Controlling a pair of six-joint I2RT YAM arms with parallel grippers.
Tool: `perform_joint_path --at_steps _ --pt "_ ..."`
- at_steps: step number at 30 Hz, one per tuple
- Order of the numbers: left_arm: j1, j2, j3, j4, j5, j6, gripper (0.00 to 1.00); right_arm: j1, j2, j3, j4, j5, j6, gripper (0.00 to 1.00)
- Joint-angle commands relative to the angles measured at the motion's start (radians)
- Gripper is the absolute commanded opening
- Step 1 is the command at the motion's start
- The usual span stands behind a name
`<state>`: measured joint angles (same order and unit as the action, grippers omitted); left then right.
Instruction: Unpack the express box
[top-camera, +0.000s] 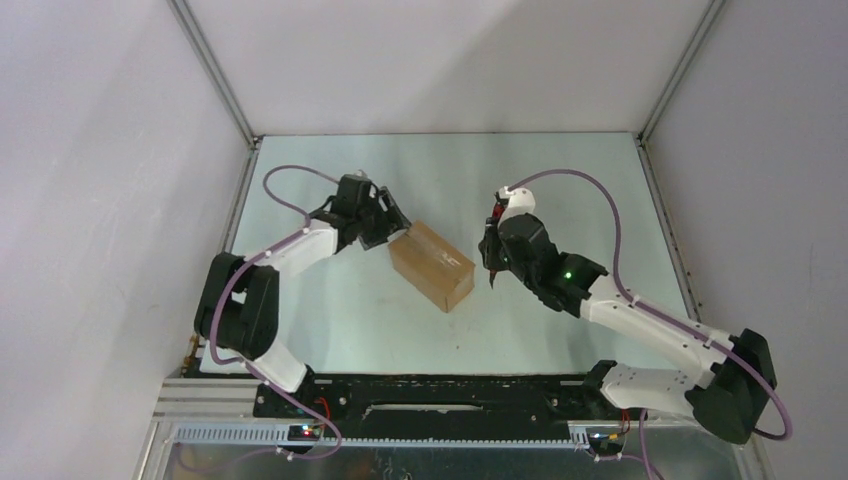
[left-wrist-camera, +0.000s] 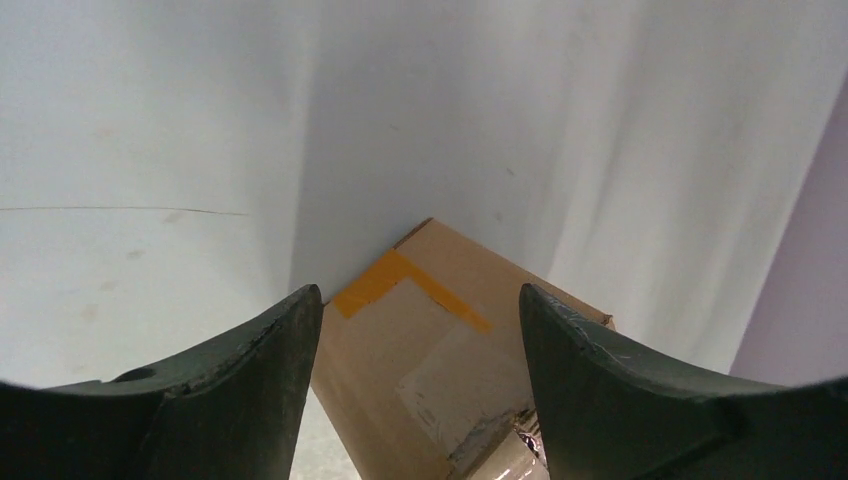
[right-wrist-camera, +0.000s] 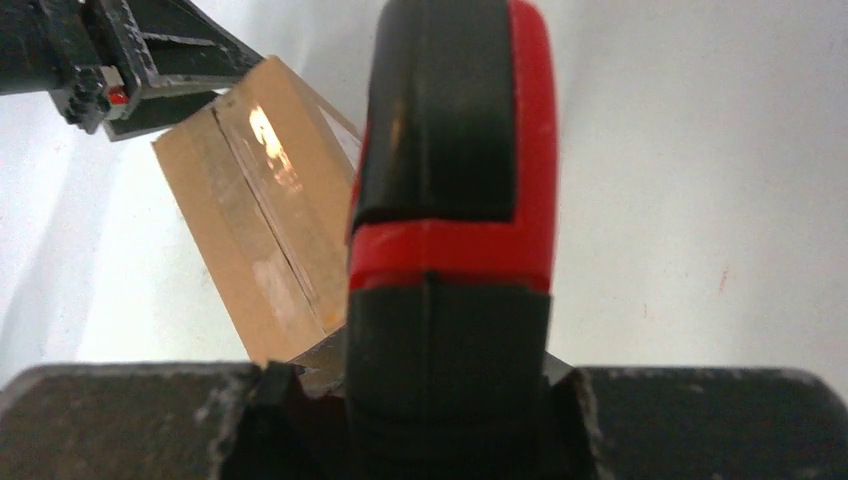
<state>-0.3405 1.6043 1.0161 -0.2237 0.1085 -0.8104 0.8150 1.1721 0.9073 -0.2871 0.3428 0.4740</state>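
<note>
Clamping knife (right-wrist-camera: 450, 150) tight in my R gripper (right-wrist-camera: 445, 400); L gripper (left-wrist-camera: 420, 300) wide open, empty, round box (top-camera: 431, 265) end at 10 o'clock. Risk: blade could shove unheld box.

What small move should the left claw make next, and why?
Probably close the left claw on the far end of the express box to steady it. Its jaws stand open around that end, the tape seam looks uncut, and the right claw grips the utility knife beside the box.
</note>
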Motion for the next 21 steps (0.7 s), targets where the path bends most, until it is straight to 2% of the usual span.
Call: perform_joint_path --at_steps 1,7,10,14,18,21 --pt "-0.085 -0.033 0.008 0.073 0.06 -0.01 0.75 0.024 -0.08 -0.01 -0.036 0.073 -0.009 0.0" --pt "-0.153 -0.054 -0.011 0.103 0.064 -0.062 0.76 0.036 -0.118 -0.011 -0.026 0.088 -0.019 0.0" --pt "-0.127 -0.123 0.0 0.043 0.0 -0.025 0.86 0.039 -0.131 -0.011 0.022 0.078 -0.029 0.0" --pt "-0.066 -0.243 0.014 -0.044 0.007 0.051 0.97 0.057 -0.118 -0.011 0.141 0.09 -0.07 0.0" --pt "-0.056 -0.32 -0.004 -0.084 0.104 0.084 0.98 0.077 -0.058 -0.009 0.339 0.116 -0.123 0.0" --pt "-0.056 -0.362 -0.104 0.012 0.212 0.022 0.95 0.091 0.012 0.005 0.455 0.154 -0.15 0.0"
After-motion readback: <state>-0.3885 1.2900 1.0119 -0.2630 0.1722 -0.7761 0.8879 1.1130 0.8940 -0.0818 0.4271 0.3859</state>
